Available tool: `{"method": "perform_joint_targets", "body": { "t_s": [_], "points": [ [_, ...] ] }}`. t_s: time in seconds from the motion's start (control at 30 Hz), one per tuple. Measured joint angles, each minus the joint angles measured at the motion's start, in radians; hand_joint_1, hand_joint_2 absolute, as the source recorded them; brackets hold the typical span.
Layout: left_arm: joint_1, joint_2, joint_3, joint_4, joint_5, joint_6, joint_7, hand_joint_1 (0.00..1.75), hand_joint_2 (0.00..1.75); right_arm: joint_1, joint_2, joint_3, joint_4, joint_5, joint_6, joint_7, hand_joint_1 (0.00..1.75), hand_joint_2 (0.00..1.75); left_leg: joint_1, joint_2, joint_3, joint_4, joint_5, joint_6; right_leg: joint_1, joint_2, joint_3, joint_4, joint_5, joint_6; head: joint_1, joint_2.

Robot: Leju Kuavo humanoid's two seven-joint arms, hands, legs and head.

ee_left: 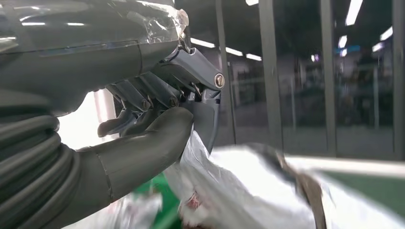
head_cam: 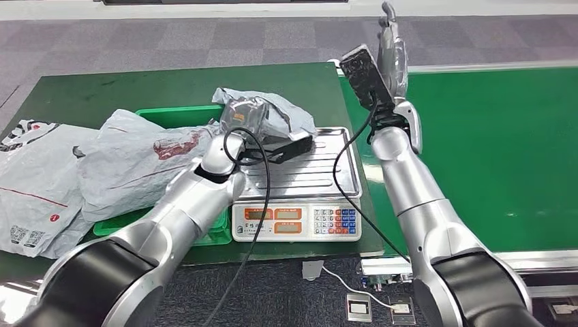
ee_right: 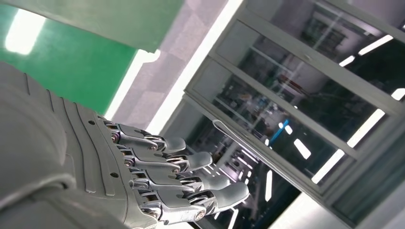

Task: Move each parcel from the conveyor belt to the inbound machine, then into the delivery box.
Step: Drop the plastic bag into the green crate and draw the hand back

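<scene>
Currently left hand [head_cam: 240, 112] gripping grey parcel [head_cam: 269, 112], fingers clamped on crumpled film, hanging over far-left edge of scale [head_cam: 320, 174]. Right hand [head_cam: 392, 51] raised, fingers apart, holding nothing. Parcel judged light, soft, slippery; bunched fold offering best hold.
</scene>
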Motion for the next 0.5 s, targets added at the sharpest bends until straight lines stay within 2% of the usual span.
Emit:
{"method": "perform_joint_targets", "body": {
  "t_s": [0.13,0.5],
  "points": [
    [-0.033,0.015,0.000,0.000,0.003,0.004,-0.004,1.75,1.75,0.025,-0.004,0.017,-0.013,0.000,-0.001,0.009,0.00,0.00,0.000,0.000,0.000,0.000,0.000,0.000,0.000,0.000,0.000,0.000,0.000,0.000,0.000,0.000],
    [-0.036,0.024,0.000,0.000,0.003,0.011,-0.001,1.75,1.75,0.034,-0.009,0.029,-0.024,0.001,-0.001,0.011,0.00,0.00,0.000,0.000,0.000,0.000,0.000,0.000,0.000,0.000,0.000,0.000,0.000,0.000,0.000,0.000]
  ]
}}
